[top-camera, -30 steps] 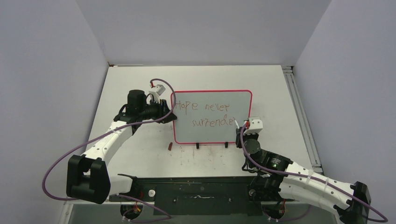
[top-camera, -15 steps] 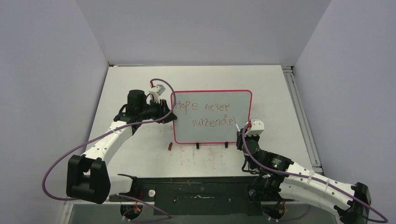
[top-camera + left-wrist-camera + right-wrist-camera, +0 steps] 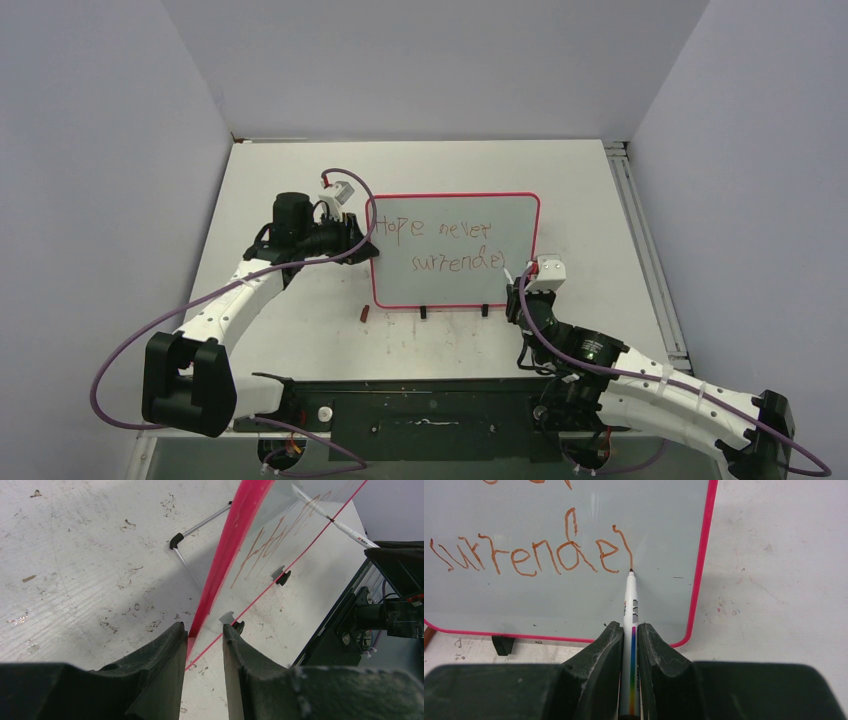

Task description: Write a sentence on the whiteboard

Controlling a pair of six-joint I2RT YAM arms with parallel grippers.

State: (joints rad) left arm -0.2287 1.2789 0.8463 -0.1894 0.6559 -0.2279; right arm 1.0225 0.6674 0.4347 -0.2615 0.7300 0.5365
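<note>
The whiteboard (image 3: 500,215) stands on two black feet in the middle of the table. The sentence (image 3: 440,229) reads "Hope never" on the top line and "surrende" plus one more stroke on the second line (image 3: 524,555). My left gripper (image 3: 370,246) is shut on the board's left pink frame (image 3: 220,565), a finger on each side (image 3: 202,630). My right gripper (image 3: 630,627) is shut on a white marker (image 3: 630,615). The marker's tip touches the board (image 3: 549,600) at the bottom of the last stroke. In the top view my right gripper (image 3: 512,285) is at the board's lower right corner.
A small red-brown cap (image 3: 365,313) lies on the table by the board's lower left corner. A metal rail (image 3: 640,240) runs along the table's right edge. The black base plate (image 3: 430,410) spans the near edge. Grey walls enclose three sides.
My right gripper has moved slightly down and nearer with the marker, drawing a downward stroke after "surrende". The left arm and the board have not moved.
</note>
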